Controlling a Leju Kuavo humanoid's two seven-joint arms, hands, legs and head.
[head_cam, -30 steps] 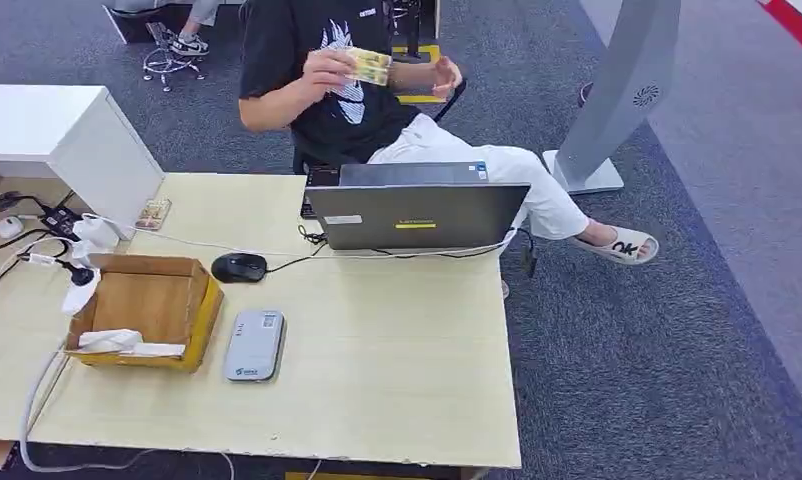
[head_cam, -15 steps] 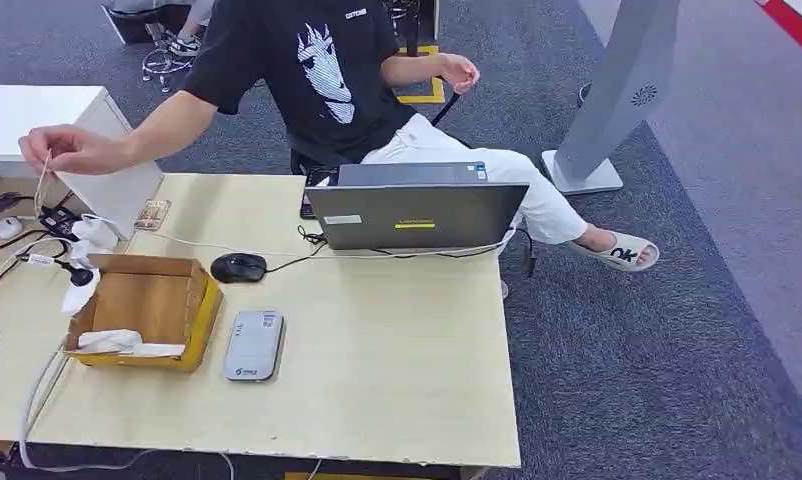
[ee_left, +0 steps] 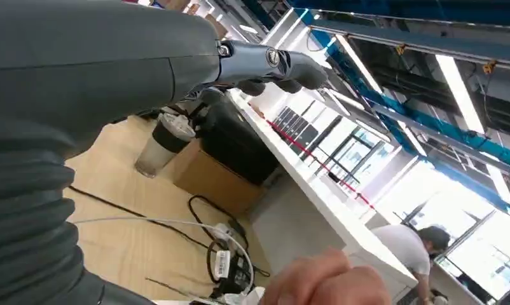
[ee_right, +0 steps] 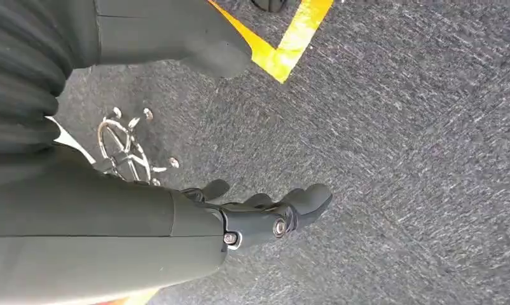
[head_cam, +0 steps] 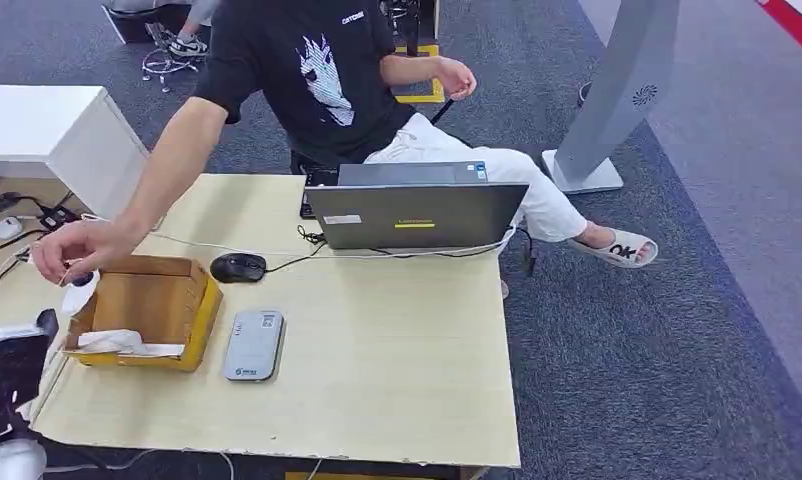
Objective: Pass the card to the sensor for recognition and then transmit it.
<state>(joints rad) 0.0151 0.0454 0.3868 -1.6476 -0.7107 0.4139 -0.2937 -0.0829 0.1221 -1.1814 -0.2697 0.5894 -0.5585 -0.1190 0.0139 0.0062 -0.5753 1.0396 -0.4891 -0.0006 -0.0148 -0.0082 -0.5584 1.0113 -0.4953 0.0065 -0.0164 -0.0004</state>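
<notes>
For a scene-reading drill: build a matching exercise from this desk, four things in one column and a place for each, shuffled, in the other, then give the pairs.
Things:
1. laptop
2. mouse
3. grey card reader
4. cardboard box

Places:
A. lying flat beside the box
B. near the desk's left edge, under the person's hand
C. at the desk's far edge, lid raised
D. between box and laptop

Pairs: 1-C, 2-D, 3-A, 4-B

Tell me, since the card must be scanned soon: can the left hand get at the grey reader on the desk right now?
Probably yes: the left hand is raised at the desk's near-left corner, holding nothing, but the cardboard box sits between it and the grey reader.
</notes>
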